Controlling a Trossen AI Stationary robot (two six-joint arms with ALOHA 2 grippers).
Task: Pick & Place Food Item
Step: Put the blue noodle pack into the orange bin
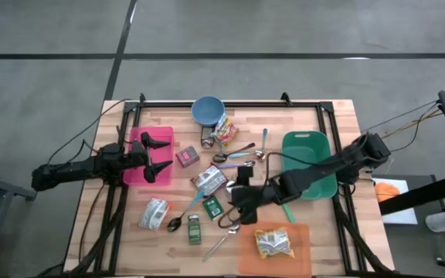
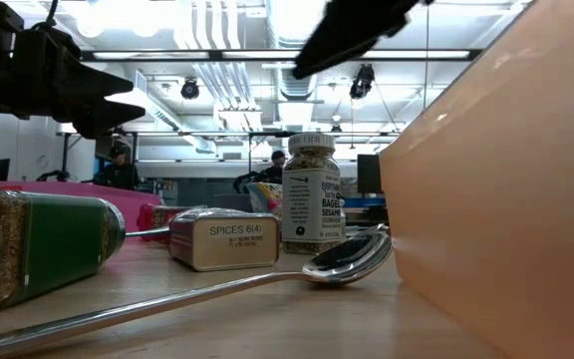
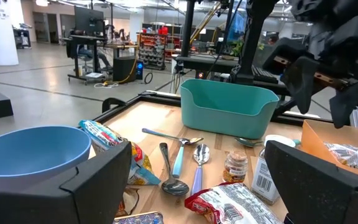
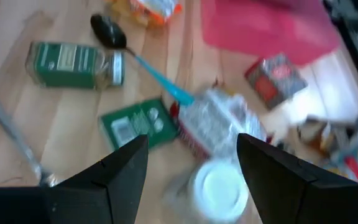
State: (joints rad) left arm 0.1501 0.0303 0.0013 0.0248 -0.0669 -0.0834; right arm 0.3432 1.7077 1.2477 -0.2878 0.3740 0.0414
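A yellow-and-clear food packet point(image 1: 273, 243) lies flat on the orange tray point(image 1: 247, 251) at the near right of the table. My right gripper point(image 1: 242, 194) hangs open above the table's middle, left of that tray, with nothing between its fingers point(image 4: 192, 144). Under it lie a silver packet point(image 4: 219, 127), a white-lidded jar point(image 4: 219, 186) and a green packet point(image 4: 135, 124). My left gripper point(image 1: 164, 156) waits open and level over the pink tray point(image 1: 137, 139) at the left, also seen as my left gripper point(image 3: 197, 149) in its wrist view.
A teal bin point(image 1: 307, 158) stands at the right, a blue bowl point(image 1: 207, 110) at the far middle. Spoons point(image 1: 238, 153), a green spice jar point(image 1: 195, 228), a red box point(image 1: 187, 157), a spice tin point(image 2: 222, 239) and a seasoning jar point(image 2: 312, 194) crowd the middle.
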